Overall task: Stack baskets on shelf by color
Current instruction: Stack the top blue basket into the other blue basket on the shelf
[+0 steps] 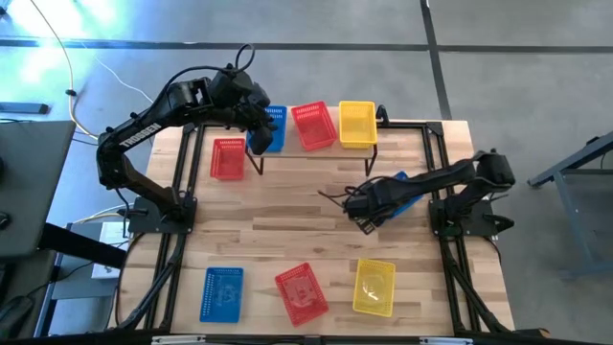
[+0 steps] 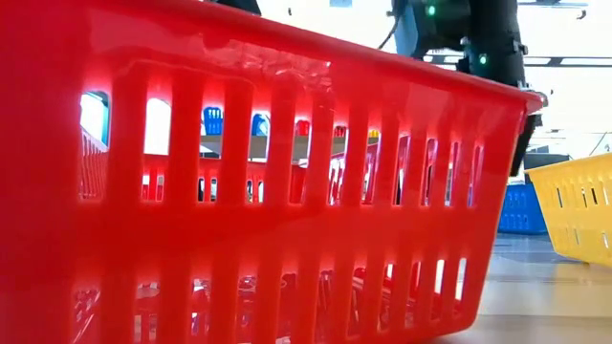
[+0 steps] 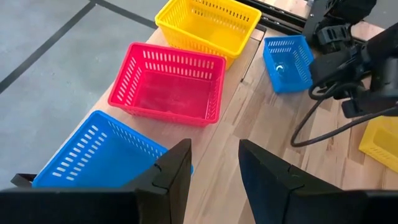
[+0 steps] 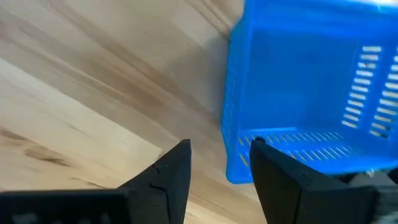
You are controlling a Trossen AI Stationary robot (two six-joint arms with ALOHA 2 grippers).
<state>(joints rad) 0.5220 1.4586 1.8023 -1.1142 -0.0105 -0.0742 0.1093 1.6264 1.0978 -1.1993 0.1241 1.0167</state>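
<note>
Right wrist view: the right gripper (image 4: 217,152), narrowly open and empty, straddles a corner of the blue basket (image 4: 298,74) at the table's right middle, mouth up, long axis running near-left to far-right. Pinched there, I judge it could swing or slip. Farther off, the left gripper (image 3: 214,155) hangs parted, empty, over the shelf (image 1: 330,149).

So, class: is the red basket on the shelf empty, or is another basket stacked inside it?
Empty. In the left wrist view the red basket on the shelf shows its bare floor, nothing nested inside.
</note>
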